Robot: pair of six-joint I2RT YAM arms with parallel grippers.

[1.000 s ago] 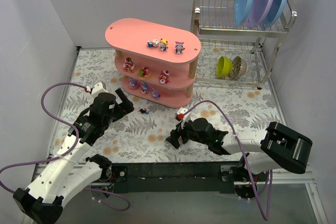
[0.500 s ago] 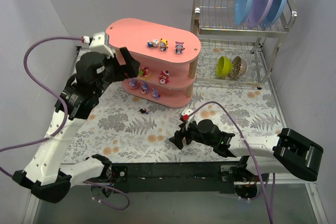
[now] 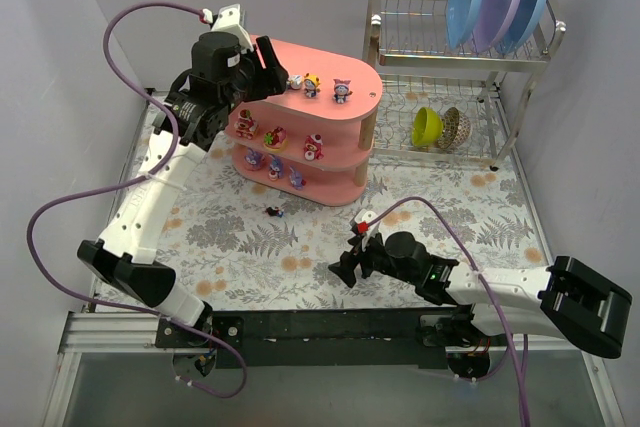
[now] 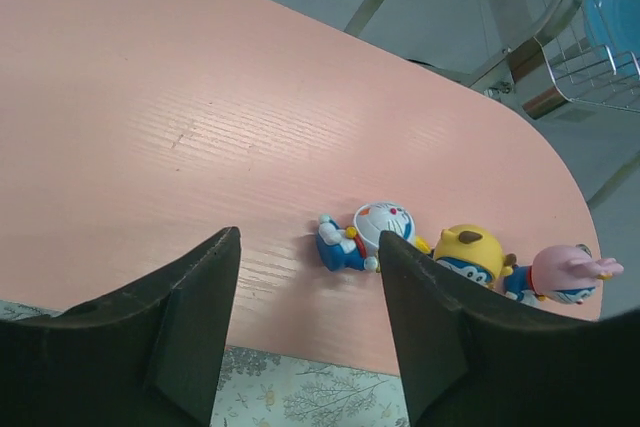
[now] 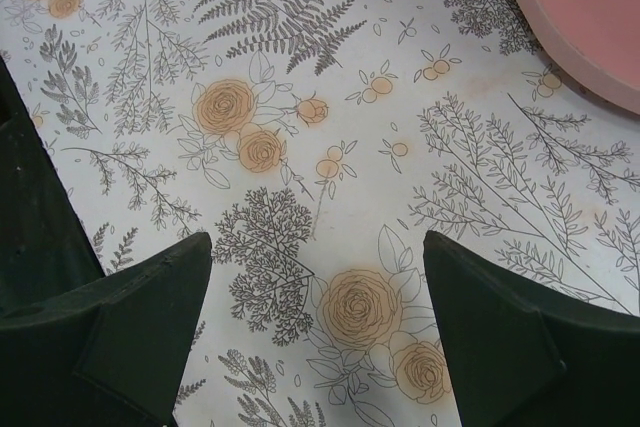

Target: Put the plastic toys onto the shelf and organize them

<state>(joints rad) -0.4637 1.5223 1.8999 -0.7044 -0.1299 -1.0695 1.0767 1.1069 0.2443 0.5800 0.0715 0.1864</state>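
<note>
Left wrist cam shows what top view hides: your left fingers [image 4: 215, 267] sit part-open, nothing btwn them, over the shelf [image 4: 200, 127] top tier. White-blue toy [image 4: 365, 237] lies just past right tip, yellow toy [image 4: 468, 252] and pink toy [image 4: 565, 272] beside it. Top view adds a stray toy [image 3: 273, 212] on the counter [image 3: 480, 217]. Right fingers [image 5: 190, 272] are wide open, empty, well apart from it.

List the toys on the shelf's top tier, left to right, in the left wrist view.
blue-and-white figurine → yellow figurine → pink-topped figurine, all in a row on the shelf, toward its right end.
</note>
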